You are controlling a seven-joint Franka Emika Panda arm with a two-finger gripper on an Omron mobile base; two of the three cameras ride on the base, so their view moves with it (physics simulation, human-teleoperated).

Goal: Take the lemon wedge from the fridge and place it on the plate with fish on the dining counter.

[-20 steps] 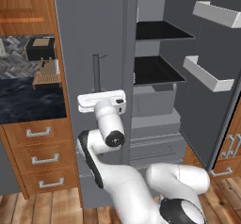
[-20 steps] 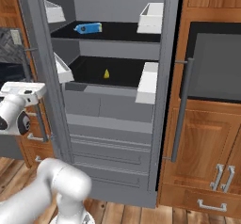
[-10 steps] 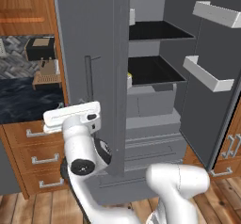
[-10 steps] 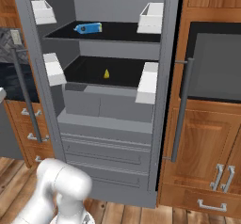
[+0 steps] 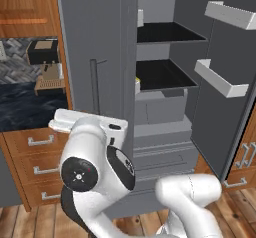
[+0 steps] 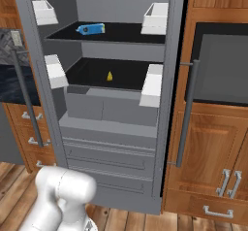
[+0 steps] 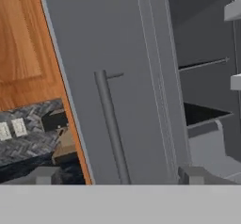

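The fridge stands with both doors open. The lemon wedge, a tiny yellow slice, lies on the black second shelf, near its middle. My gripper is open, its fingertips wide apart with nothing between them. It faces the outer side of the left door and its bar handle, a short way back from both. In the left base view my white hand hangs low in front of that door. The plate with fish and the dining counter are out of view.
A blue carton lies on the upper shelf. White bins stick out from the right door. Wooden drawers under a dark worktop with a coffee machine stand left of the fridge. A black oven is on the right.
My gripper has let go of the left door's handle, opened wide and drawn back and down to the left. The left door has swung further open.
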